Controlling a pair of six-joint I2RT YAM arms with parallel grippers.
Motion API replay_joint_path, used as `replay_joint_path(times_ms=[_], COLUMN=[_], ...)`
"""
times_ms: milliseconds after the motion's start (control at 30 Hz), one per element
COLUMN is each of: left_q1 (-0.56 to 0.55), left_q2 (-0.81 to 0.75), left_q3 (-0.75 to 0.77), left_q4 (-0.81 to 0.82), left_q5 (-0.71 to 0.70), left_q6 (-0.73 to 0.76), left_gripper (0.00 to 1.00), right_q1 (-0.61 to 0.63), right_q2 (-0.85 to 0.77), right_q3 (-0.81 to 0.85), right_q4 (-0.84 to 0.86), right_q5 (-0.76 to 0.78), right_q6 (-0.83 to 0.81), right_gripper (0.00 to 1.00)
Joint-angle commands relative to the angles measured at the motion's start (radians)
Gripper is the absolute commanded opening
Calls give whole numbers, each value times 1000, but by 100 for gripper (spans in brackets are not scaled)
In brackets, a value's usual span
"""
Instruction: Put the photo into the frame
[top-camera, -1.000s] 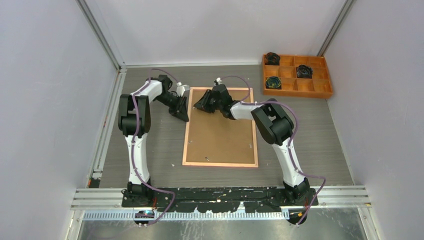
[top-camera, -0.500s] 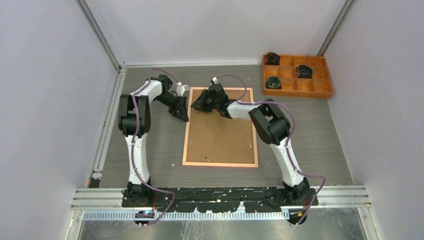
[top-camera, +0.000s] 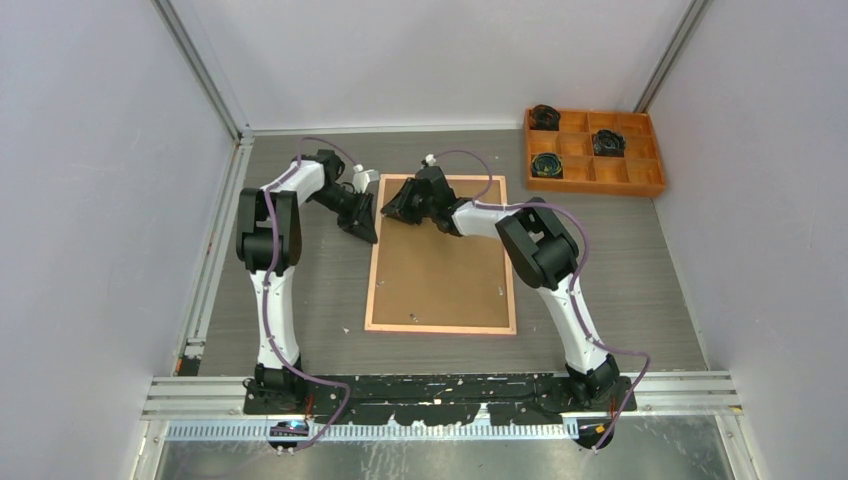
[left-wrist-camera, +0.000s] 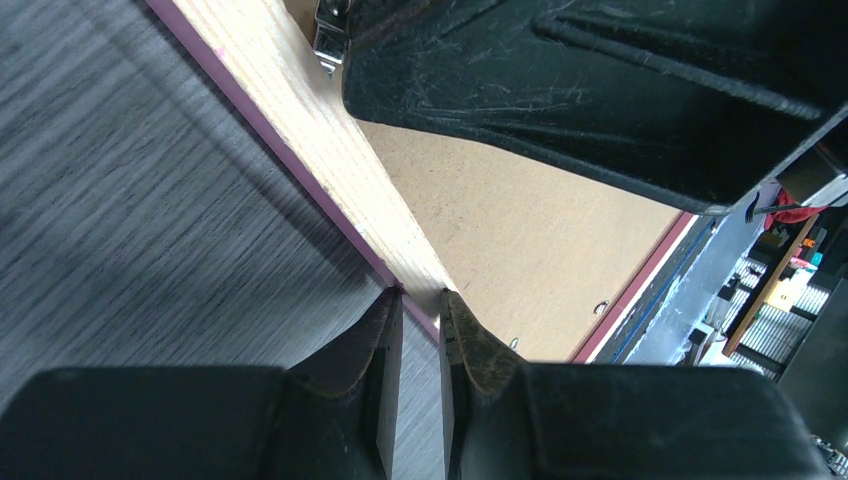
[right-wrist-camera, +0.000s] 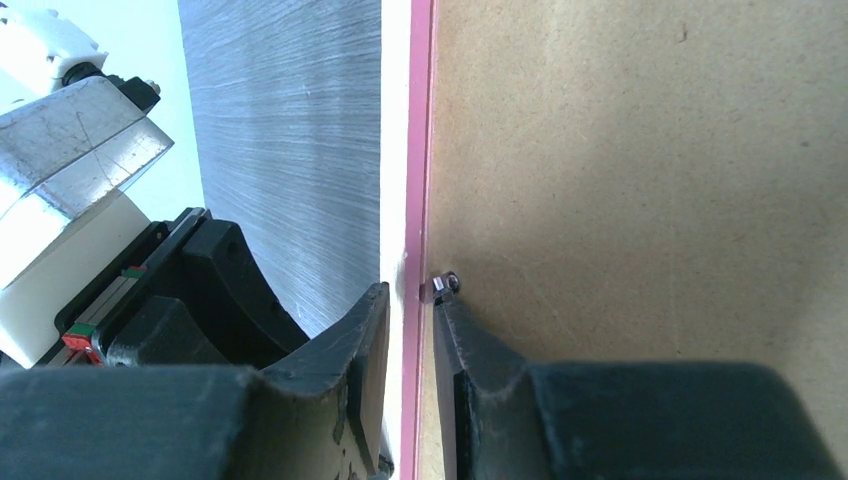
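At the near edge we noted a metal rail (top-camera: 700, 392) carrying both arm bases. Beyond it lay the grey wood-grain surface (top-camera: 300, 280), enclosed by pale walls (top-camera: 430, 60). The frame (top-camera: 440, 328) lay face down at mid-surface. Its tan wood back was edged in pink, and a brown backing board (top-camera: 440, 270) sat inside it.

Near the frame's far left corner, the left gripper (left-wrist-camera: 421, 295) had its fingers closed narrowly on the left border. The right gripper (right-wrist-camera: 410, 292) straddled the same border with a narrow gap, beside a metal tab (right-wrist-camera: 443, 285); we could not tell whether it gripped. An orange tray (top-camera: 600, 187) stood at the far right.
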Motion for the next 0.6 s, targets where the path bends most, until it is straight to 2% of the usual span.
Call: replay_joint_path(times_ms=[0, 567], left_q1=[-18, -20], left_q2=[25, 25], left_q3=[-8, -8], left_q4=[55, 53], left_q5=[-103, -105], left_q6=[52, 58], left_gripper=[19, 19], right_q1=[17, 23], right_q2=[31, 48], right_q3=[27, 28], right_q4=[-1, 18], right_q5=[105, 148], right_q6=[22, 60], right_gripper=[28, 28])
